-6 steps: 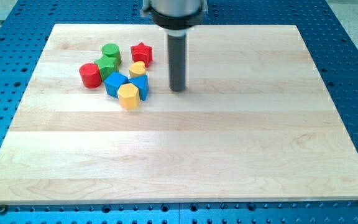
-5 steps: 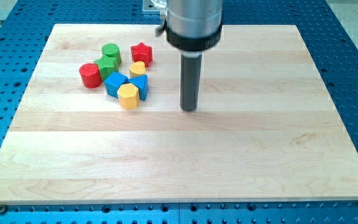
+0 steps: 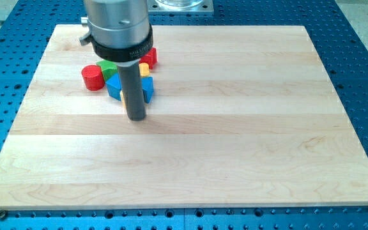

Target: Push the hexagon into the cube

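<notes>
Camera view shows my tip [image 3: 136, 118] resting on the wooden table [image 3: 235, 140], just toward the view's bottom from the cluster of small blocks near the table's upper left part. There is no hand on this arm, only the dark rod, so there is nothing to call open or closed.

The rod [image 3: 133, 89] stands in front of the cluster and hides much of it. The yellow hexagon [image 3: 124, 100], the task's block, shows only as a thin yellow sliver at the rod's left edge, so the tip sits right beside it on the bottom-right; I cannot tell whether they touch. The blue cube [image 3: 114, 86] lies just left of the rod, touching or nearly touching the hexagon's upper side. Another blue block [image 3: 147, 88] peeks out on the rod's right side; its shape cannot be made out.

Left of the blue cube, and a little higher, stands the red cylinder [image 3: 92, 76]. A green block [image 3: 108, 68] shows between the red cylinder and the rod, partly covered. On the rod's right, above the second blue block, a small yellow block [image 3: 144, 69] and a red block [image 3: 151, 57] show partly under the arm's housing.
</notes>
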Motion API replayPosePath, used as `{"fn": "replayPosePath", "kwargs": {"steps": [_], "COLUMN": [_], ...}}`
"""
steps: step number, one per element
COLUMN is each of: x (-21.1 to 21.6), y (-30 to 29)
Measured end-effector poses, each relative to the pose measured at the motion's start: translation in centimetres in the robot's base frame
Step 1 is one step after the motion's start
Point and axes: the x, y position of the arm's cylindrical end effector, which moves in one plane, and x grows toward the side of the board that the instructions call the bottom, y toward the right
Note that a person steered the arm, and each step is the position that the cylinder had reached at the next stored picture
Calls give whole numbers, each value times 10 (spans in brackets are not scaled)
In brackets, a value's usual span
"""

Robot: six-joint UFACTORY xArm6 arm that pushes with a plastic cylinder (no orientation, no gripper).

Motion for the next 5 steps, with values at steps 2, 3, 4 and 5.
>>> {"fn": "replayPosePath", "kwargs": {"steps": [2,3,4,5], "x": [13,59,71,64], "y": [0,-7,-52,-104]}}
